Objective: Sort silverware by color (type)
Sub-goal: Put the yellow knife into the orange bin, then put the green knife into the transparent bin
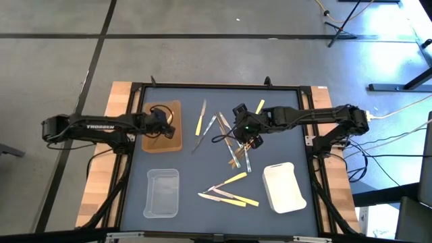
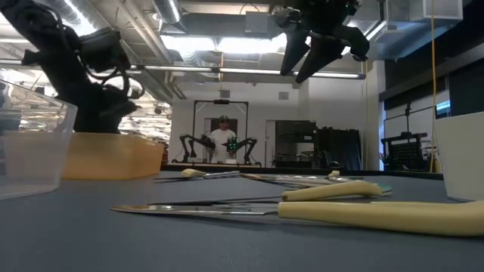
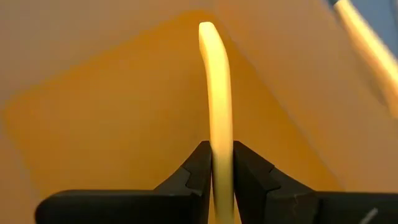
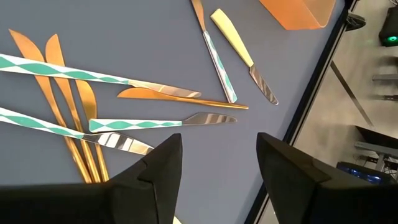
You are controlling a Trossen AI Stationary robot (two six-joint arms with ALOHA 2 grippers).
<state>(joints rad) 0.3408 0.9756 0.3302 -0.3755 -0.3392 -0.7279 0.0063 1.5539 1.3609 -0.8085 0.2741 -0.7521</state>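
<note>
My left gripper [image 3: 222, 149] is over the brown tray [image 1: 162, 127] at the table's far left, shut on a pale yellow utensil [image 3: 217, 93]. In the high view my left gripper [image 1: 164, 125] hides part of that utensil. My right gripper [image 4: 217, 162] hangs open above the middle pile of silverware [image 1: 229, 135], touching nothing. The pile holds knives with green-and-white handles [image 4: 137, 123], golden-tan ones [image 4: 74, 118] and a yellow-handled knife [image 4: 233, 37], all flat on the blue mat. More yellow utensils [image 1: 226, 192] lie nearer the front. My left gripper pinches the pale yellow utensil by its handle [image 3: 222, 171] between the two fingers. The fingers slant down from the table's left side, and the utensil sticks out forward past them over the brown tray's floor. Whether its free end [image 3: 208, 31] touches the tray I cannot tell.
A clear tray [image 1: 162, 192] stands at the front left and a white tray [image 1: 283, 187] at the front right. A single yellow-handled knife [image 1: 200, 121] lies between the brown tray and the pile. A person [image 2: 223, 136] stands in the room far behind the table.
</note>
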